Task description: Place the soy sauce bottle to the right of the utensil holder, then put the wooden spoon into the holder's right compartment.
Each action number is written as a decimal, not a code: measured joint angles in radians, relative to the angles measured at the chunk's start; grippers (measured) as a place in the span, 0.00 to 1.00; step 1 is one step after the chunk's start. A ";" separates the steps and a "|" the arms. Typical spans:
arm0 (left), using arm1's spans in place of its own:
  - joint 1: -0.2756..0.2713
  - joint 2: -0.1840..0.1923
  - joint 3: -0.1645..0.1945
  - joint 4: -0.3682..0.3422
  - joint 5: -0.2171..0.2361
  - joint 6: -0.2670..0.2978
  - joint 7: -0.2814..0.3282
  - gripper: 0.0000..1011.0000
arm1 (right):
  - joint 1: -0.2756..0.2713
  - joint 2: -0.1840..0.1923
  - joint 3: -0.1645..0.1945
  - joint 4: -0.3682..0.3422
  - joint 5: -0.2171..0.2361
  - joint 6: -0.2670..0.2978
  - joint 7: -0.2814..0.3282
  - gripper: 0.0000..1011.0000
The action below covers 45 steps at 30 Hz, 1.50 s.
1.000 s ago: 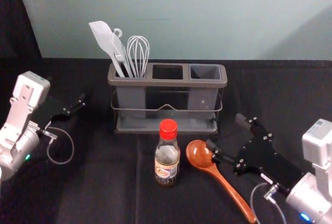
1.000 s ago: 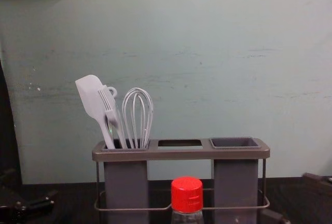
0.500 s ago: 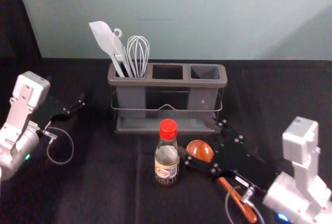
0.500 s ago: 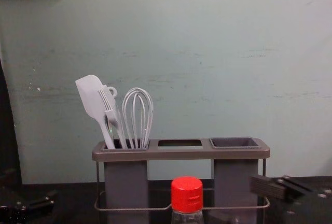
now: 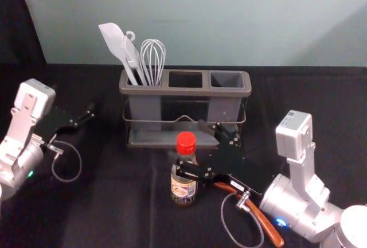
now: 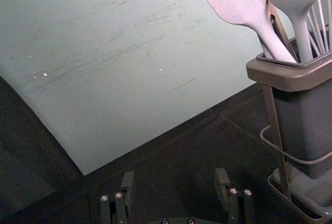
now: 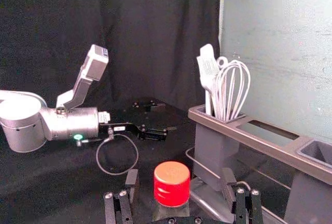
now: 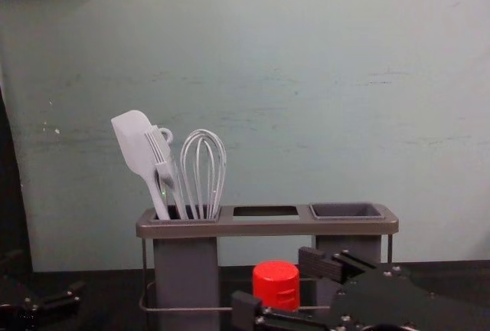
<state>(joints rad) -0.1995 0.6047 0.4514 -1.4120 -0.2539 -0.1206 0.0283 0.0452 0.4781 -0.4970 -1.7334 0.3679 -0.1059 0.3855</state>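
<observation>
The soy sauce bottle (image 5: 184,181) stands up on the dark surface (image 5: 114,213), in front of the middle of the utensil holder (image 5: 185,91). The holder sits near the back edge. The right tool (image 5: 190,146) is at the bottle, wide open, with the red cap (image 7: 171,183) between its two fingers and a gap on each side. It has hold of nothing. The wooden spoon (image 5: 262,223) lies partly under that arm, its handle pointing toward the front right corner. The left tool (image 5: 75,100) is over the left side, wide open and empty.
</observation>
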 joint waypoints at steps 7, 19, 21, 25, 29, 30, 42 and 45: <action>0.000 0.000 0.000 0.000 0.000 0.000 0.000 0.99 | -0.002 -0.024 0.005 0.011 -0.019 -0.008 0.009 0.99; 0.000 0.000 0.000 0.000 0.000 0.000 0.000 0.99 | -0.016 -0.053 0.028 0.016 -0.040 -0.006 0.025 0.73; 0.000 0.000 0.000 0.000 0.000 0.000 0.000 0.99 | -0.018 -0.056 0.031 0.016 -0.043 -0.005 0.030 0.67; 0.000 0.000 0.000 0.000 0.000 0.000 0.000 0.99 | -0.024 -0.062 0.036 0.012 -0.049 -0.001 0.040 0.51; 0.000 0.000 0.000 0.000 0.000 0.000 0.000 0.99 | -0.031 -0.065 0.041 0.008 -0.053 0.000 0.045 0.40; 0.000 0.000 0.000 0.000 0.000 0.000 0.000 0.99 | -0.032 -0.066 0.042 0.006 -0.055 0.000 0.046 0.38; 0.000 0.000 0.000 0.000 0.000 0.000 0.000 0.99 | -0.113 -0.033 0.118 -0.101 -0.013 -0.018 0.045 0.38; 0.000 0.000 0.000 0.000 0.000 0.000 0.000 0.99 | -0.142 -0.014 0.157 -0.135 -0.001 -0.022 0.033 0.38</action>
<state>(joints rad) -0.1996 0.6047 0.4514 -1.4120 -0.2539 -0.1205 0.0283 -0.0964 0.4644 -0.3403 -1.8681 0.3667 -0.1275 0.4180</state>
